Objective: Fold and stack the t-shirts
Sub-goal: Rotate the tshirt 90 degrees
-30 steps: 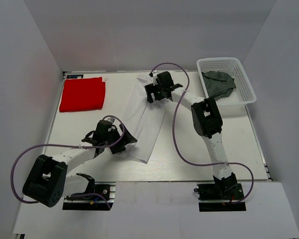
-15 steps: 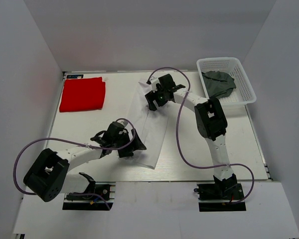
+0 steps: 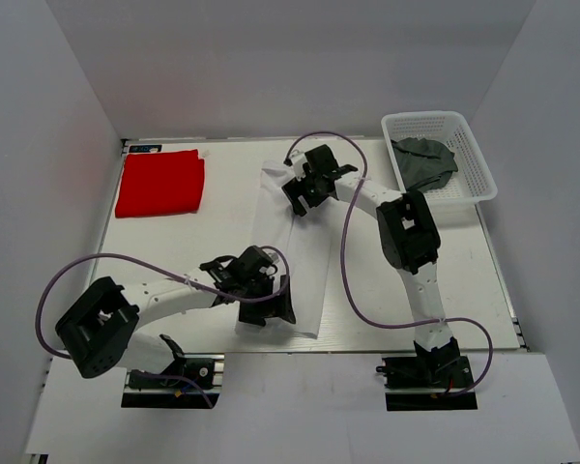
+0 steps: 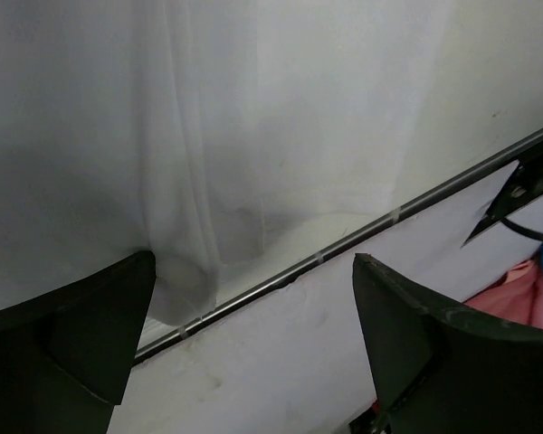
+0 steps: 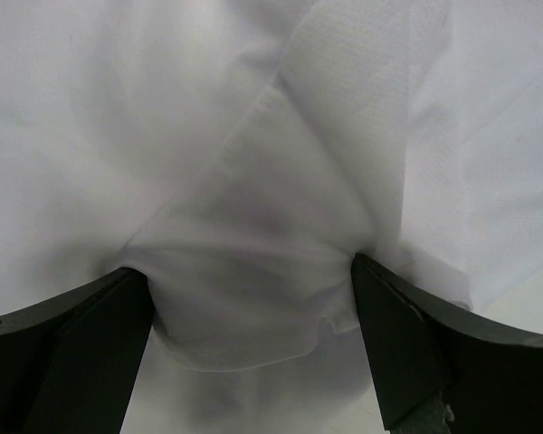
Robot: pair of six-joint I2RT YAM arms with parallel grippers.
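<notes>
The white t-shirt (image 3: 304,253) lies as a long strip down the middle of the table. My left gripper (image 3: 275,302) sits over its near end by the table's front edge. In the left wrist view the gripper (image 4: 253,344) is open, and its left finger (image 4: 81,325) touches the cloth's edge (image 4: 208,136). My right gripper (image 3: 303,191) is at the shirt's far end. In the right wrist view it (image 5: 252,334) is open, with white cloth (image 5: 253,136) bunched between its fingers. The red t-shirt (image 3: 159,182) lies folded at the far left. The dark grey-green t-shirt (image 3: 423,162) lies crumpled in the basket.
A white plastic lattice basket (image 3: 469,145) stands at the far right. The table's front edge rail (image 4: 344,249) runs just under my left gripper. Purple cables loop from both arms, one over the table's right half (image 3: 346,261).
My left gripper has moved right and nearer the front edge. The near end of the white t-shirt swung right with it. My right gripper stayed at the far end, shifting slightly.
</notes>
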